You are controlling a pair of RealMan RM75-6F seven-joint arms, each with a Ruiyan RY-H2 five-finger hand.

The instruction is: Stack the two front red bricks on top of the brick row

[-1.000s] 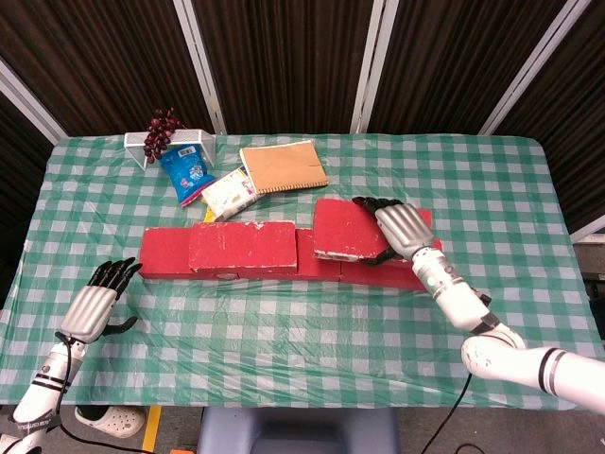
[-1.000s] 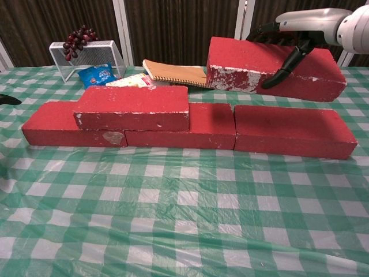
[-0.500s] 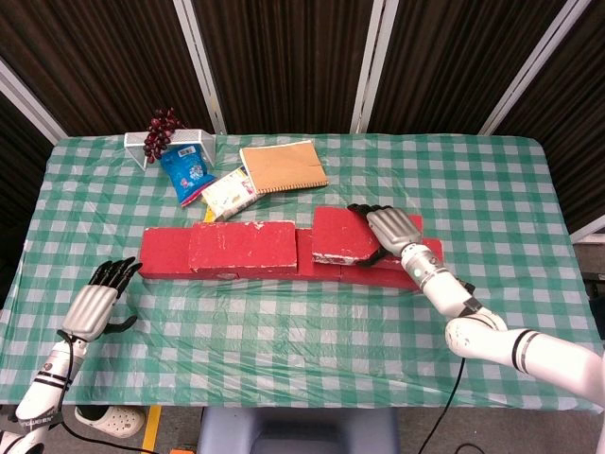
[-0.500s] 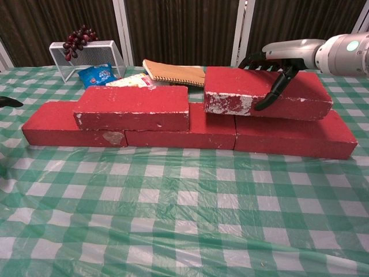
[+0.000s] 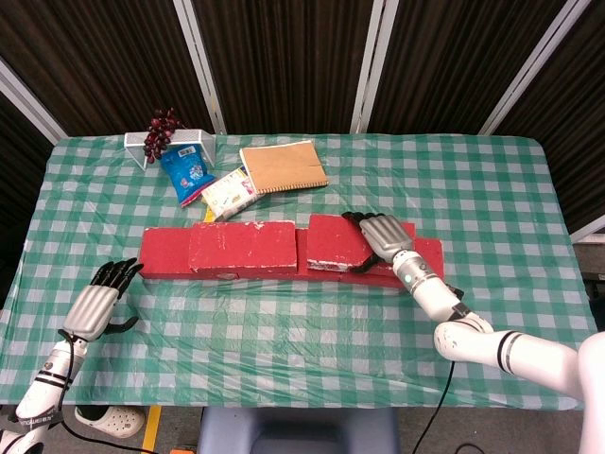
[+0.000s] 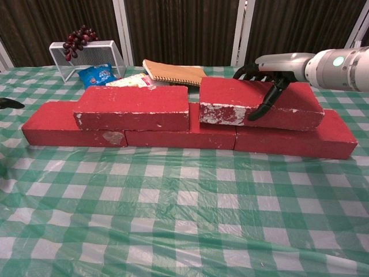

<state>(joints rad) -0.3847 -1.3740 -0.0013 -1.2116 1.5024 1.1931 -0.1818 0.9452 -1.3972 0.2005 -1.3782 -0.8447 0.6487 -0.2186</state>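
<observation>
dark slatted wall, green checked table

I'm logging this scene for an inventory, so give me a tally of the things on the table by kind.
Red bricks: 5, three in the bottom row, two stacked on top, the right one gripped by the right hand
Notebook: 1
Snack packets: 2
Wire rack: 1
Grape bunch: 1
Total: 10
</observation>
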